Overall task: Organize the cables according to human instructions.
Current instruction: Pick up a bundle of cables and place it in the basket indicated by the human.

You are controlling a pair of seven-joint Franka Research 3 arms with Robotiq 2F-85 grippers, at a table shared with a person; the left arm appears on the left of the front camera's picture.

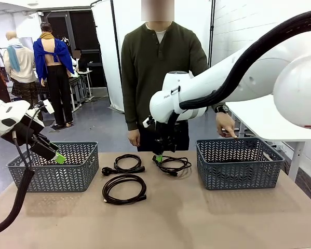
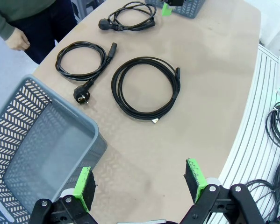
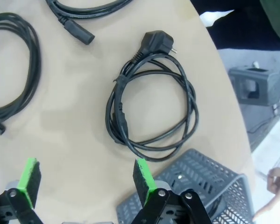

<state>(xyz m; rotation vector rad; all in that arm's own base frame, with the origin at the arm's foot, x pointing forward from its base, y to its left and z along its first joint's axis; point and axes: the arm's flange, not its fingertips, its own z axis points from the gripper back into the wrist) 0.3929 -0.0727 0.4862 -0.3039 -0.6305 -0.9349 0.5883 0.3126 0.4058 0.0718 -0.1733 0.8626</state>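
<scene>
Three black coiled cables lie on the tan table between two baskets: one at the far left (image 1: 106,171), one at the far right (image 1: 171,165) and one nearer (image 1: 123,177). My right gripper (image 1: 159,157) hangs open just above the far right coil; in the right wrist view that coil (image 3: 115,116) lies ahead of the open gripper (image 3: 86,179), untouched. Over the left basket's (image 1: 20,168) near right corner my left gripper (image 1: 59,158) is open and holds nothing. From the left wrist, the open gripper (image 2: 140,186) looks over three coils (image 2: 115,88) (image 2: 80,95).
A person stands at the far side, one hand (image 1: 227,126) with a finger pointing down at the right grey basket (image 1: 238,179). The other hand hangs at the person's side. That basket's corner (image 3: 196,186) sits right by my right gripper. More cables hang off the table's side (image 2: 275,126).
</scene>
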